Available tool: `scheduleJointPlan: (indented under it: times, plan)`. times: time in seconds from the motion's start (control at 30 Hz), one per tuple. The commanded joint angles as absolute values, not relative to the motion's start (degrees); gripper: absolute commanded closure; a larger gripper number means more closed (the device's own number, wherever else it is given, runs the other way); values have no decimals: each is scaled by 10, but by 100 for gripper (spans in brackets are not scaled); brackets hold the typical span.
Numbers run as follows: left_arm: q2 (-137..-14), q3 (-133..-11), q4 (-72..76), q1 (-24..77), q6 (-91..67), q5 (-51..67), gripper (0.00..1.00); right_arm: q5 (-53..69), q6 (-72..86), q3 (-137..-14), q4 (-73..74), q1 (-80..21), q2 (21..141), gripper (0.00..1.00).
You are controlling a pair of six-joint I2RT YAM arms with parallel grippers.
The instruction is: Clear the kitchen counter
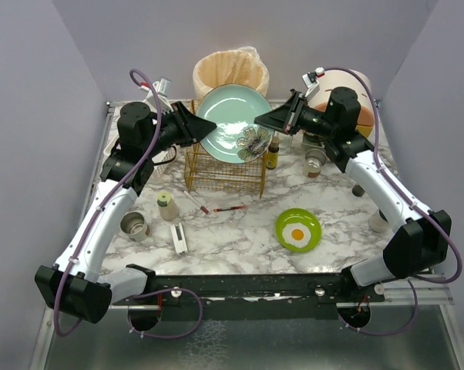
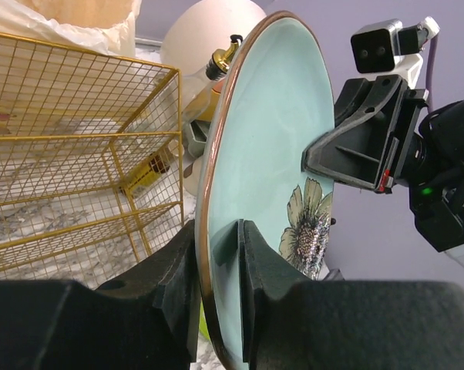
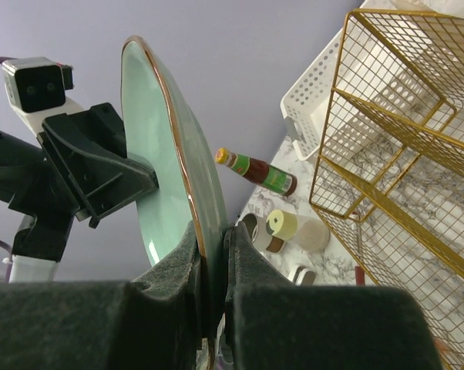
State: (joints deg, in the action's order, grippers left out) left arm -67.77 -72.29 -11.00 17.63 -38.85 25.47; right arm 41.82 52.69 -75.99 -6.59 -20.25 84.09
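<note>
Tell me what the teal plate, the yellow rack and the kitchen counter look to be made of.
The teal plate is probably glazed ceramic: glossy surface, brown rim, printed flower. The yellow rack looks like thin metal wire with a gold-coloured coat, joined in a grid. The kitchen counter shows a white marble pattern with grey veins; real stone or printed laminate, I cannot tell.

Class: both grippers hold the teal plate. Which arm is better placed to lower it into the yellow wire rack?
Probably left. The left gripper clamps the teal plate over the left side of the yellow wire rack; the right gripper clamps the plate near a bottle beside it.
</note>
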Motion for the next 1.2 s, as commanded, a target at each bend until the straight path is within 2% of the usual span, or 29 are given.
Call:
scheduleJointPlan:
  times: [0.0,0.1,0.23,0.37,0.5,0.63,0.87,1.17]
  plan:
    - [-684,-725,-123,174,-371,258,92,409,517,-781,-79,-205,815,100]
    - [-689,-728,-125,174,-374,258,100,399,495,-786,-55,-204,812,100]
    - [-697,-735,-123,174,-382,259,100,365,446,-794,-5,-205,803,96]
    - [-700,-745,-121,174,-389,251,100,325,403,-799,51,-204,793,80]
    - [-703,-764,-132,173,-387,243,100,299,375,-808,82,-204,793,54]
    - [-710,-778,-142,172,-387,236,100,279,353,-812,106,-205,795,42]
    - [-729,-798,-157,161,-391,238,100,222,318,-807,131,-204,782,36]
    - [-748,-808,-149,122,-419,267,100,186,294,-790,156,-205,757,35]
